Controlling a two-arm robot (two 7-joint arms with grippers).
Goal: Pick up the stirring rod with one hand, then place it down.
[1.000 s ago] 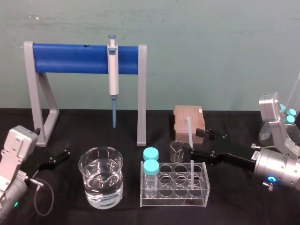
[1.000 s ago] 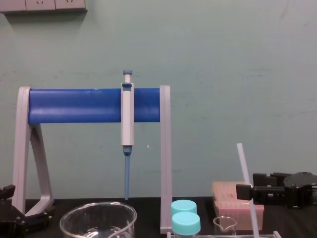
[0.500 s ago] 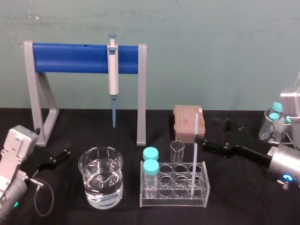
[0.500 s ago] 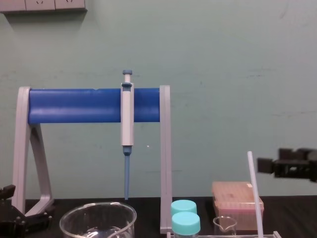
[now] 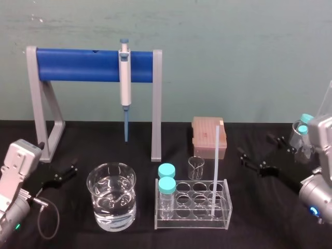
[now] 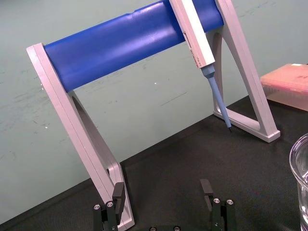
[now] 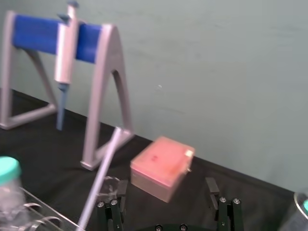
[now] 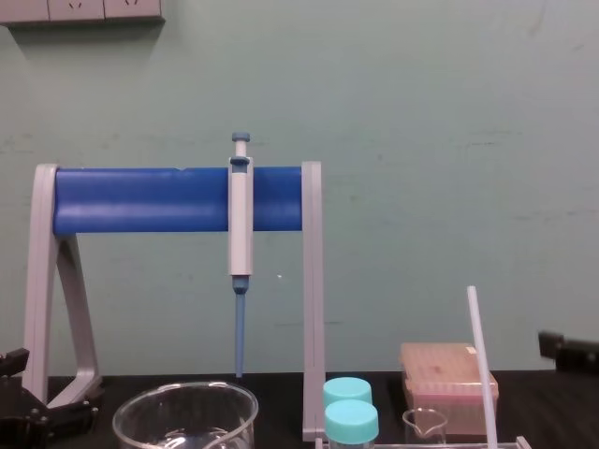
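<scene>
The stirring rod [image 5: 216,166] is a thin whitish stick standing nearly upright in a back right hole of the clear tube rack [image 5: 193,220]. Nothing grips it. It also rises at the lower right of the chest view as the stirring rod [image 8: 480,360]. My right gripper [image 5: 254,143] hangs open to the right of the rod, well apart from it. In the right wrist view the right gripper [image 7: 165,190] stands wide with the stirring rod [image 7: 99,180] off to one side. My left gripper [image 5: 61,175] rests open at the table's left, seen as the left gripper [image 6: 162,192] by the stand's foot.
A grey stand with a blue bar [image 5: 78,65] holds a pipette [image 5: 125,78] at the back left. A water-filled beaker [image 5: 111,196] stands left of the rack. Two teal-capped vials [image 5: 167,181], a small glass beaker [image 5: 196,167] and a pink tip box [image 5: 209,136] crowd the rack.
My right gripper has let go of the rod and drawn back to the right. The rod has dropped lower into the rack and now stands free. The left arm is unmoved.
</scene>
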